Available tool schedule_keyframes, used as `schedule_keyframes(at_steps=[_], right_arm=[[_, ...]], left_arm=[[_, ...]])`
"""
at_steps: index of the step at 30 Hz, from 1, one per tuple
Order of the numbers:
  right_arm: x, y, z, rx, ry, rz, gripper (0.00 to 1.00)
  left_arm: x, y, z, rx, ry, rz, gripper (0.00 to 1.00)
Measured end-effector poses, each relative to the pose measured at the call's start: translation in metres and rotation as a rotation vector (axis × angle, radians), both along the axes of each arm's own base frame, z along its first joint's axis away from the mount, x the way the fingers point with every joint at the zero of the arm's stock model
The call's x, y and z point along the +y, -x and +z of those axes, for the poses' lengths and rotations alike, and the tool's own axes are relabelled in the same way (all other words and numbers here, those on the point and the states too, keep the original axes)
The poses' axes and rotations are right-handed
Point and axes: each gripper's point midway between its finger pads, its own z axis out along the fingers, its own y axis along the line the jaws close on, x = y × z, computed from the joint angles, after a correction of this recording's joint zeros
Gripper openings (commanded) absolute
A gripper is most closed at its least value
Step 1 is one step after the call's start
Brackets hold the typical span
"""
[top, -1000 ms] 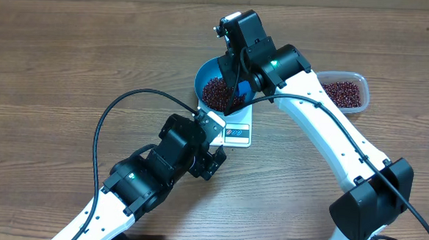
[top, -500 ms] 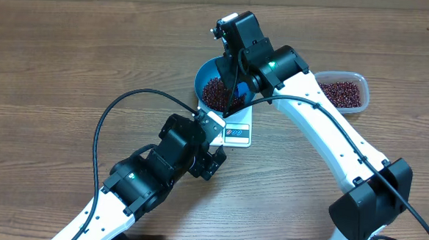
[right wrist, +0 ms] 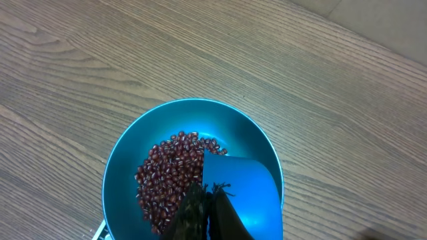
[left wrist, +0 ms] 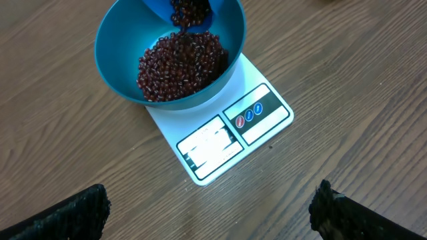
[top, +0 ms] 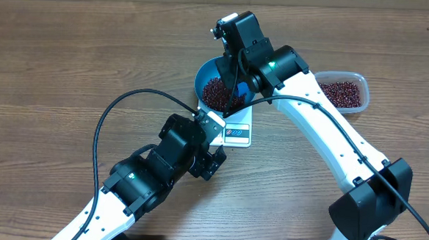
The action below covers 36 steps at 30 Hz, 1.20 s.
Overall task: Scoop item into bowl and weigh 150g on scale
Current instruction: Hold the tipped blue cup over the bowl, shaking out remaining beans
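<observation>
Beans [left wrist: 177,67]: we are seeing heap lying in bowl [left wrist: 110,40], bowl sitting on scale [left wrist: 263,113] at middle of worktop [left wrist: 347,80]. Since second ago, right tool [right wrist: 203,213], clamped tight on scoop [right wrist: 243,190] handle, is holding still; scoop is tipping over bowl and grains are sliding off its lip. Left tool [left wrist: 210,200] is hanging spread wide, empty, near side of scale, unmoved. Display unreadable, so we are judging pour underway and target unconfirmed. Tub [top: 359,77] far right is holding more.
</observation>
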Motion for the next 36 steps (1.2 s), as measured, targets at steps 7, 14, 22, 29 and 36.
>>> schedule_keyframes(at_steps=[7, 14, 22, 29, 36], right_arm=[[0.0000, 0.0000, 0.0000, 0.000, 0.000, 0.000, 0.04], [-0.0002, 0.0000, 0.0000, -0.003, 0.008, 0.010, 0.04], [-0.0006, -0.0003, 0.0001, -0.007, 0.016, 0.016, 0.04], [-0.0006, -0.0003, 0.0000, -0.007, 0.018, 0.019, 0.04], [-0.0007, -0.0002, 0.0000, -0.007, 0.018, 0.018, 0.04]], left_arm=[[0.0000, 0.0000, 0.0000, 0.000, 0.000, 0.000, 1.00], [0.0000, 0.0000, 0.0000, 0.000, 0.000, 0.000, 1.00], [0.0000, 0.0000, 0.0000, 0.000, 0.000, 0.000, 1.00], [0.0000, 0.0000, 0.0000, 0.000, 0.000, 0.000, 1.00], [0.0000, 0.0000, 0.0000, 0.000, 0.000, 0.000, 0.99]])
